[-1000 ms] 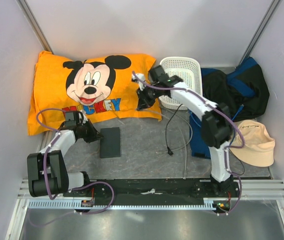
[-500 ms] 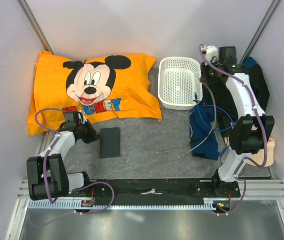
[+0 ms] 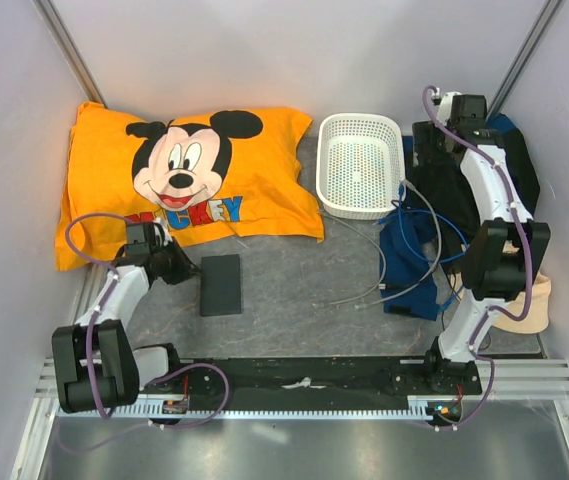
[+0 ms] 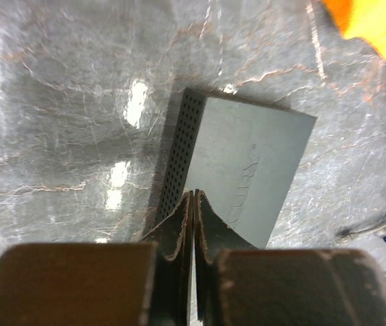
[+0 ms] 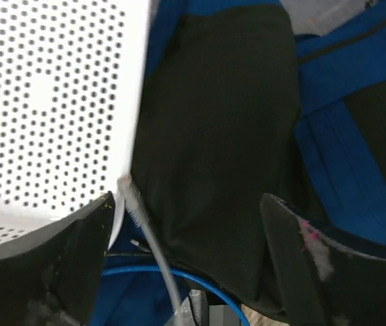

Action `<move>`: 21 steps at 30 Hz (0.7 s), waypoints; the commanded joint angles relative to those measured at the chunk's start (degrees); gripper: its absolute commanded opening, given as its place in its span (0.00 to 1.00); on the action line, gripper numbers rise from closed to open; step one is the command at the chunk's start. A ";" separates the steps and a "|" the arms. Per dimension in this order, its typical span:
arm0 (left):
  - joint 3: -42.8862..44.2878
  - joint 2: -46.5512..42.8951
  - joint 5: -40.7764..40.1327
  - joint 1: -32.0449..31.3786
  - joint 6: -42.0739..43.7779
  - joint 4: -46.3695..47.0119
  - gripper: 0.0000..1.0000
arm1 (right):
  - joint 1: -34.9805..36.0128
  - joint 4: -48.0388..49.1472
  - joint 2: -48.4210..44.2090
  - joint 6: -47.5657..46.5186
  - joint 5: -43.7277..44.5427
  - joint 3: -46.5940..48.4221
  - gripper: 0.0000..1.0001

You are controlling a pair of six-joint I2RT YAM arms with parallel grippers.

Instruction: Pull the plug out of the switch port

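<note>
Left gripper [image 4: 193, 197], jaws pressed together, steadies the switch port [image 4: 247, 170]; right gripper [image 5: 186, 204] (jaws spread) hovers beside the basket [image 5: 43, 102], best dropping the freed plug [image 5: 126, 185] well clear.

Grey cable [image 5: 153, 255] (cut off below)

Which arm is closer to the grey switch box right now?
Left. The left arm has its shut jaws at the switch port, touching its edge; the right arm is far off, jaws open over the dark bag beside the white basket.
</note>
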 commanded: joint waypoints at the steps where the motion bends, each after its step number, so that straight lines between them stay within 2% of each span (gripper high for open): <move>1: 1.09 -3.79 1.97 0.40 3.05 0.87 0.29 | 0.25 4.33 -6.19 4.18 -6.17 -0.50 0.98; 2: 1.35 -4.58 3.29 0.49 3.40 1.23 0.51 | 0.51 5.04 -7.95 5.58 -7.23 -1.64 0.98; 5: 2.58 -5.90 8.13 0.49 5.06 2.19 0.71 | 2.61 5.57 -13.67 5.33 -11.20 -4.98 0.98; 6: 3.54 -6.34 9.27 0.40 6.20 2.02 0.86 | 3.84 5.49 -16.29 5.50 -9.46 -6.99 0.98; 7: 4.07 -6.87 9.89 0.40 6.91 1.85 0.99 | 5.59 5.49 -17.71 5.50 -4.05 -8.40 0.98; 11: 8.11 -9.07 10.16 0.84 11.56 -0.87 1.00 | 15.95 4.70 -23.95 7.61 14.67 -17.10 0.98; 15: 13.56 -10.91 4.65 1.28 20.16 -3.51 1.00 | 18.88 5.04 -31.41 10.24 16.14 -28.33 0.98; 21: 17.26 -15.04 -4.07 1.11 26.25 -3.43 1.00 | 19.41 3.82 -35.03 10.61 11.84 -31.97 0.98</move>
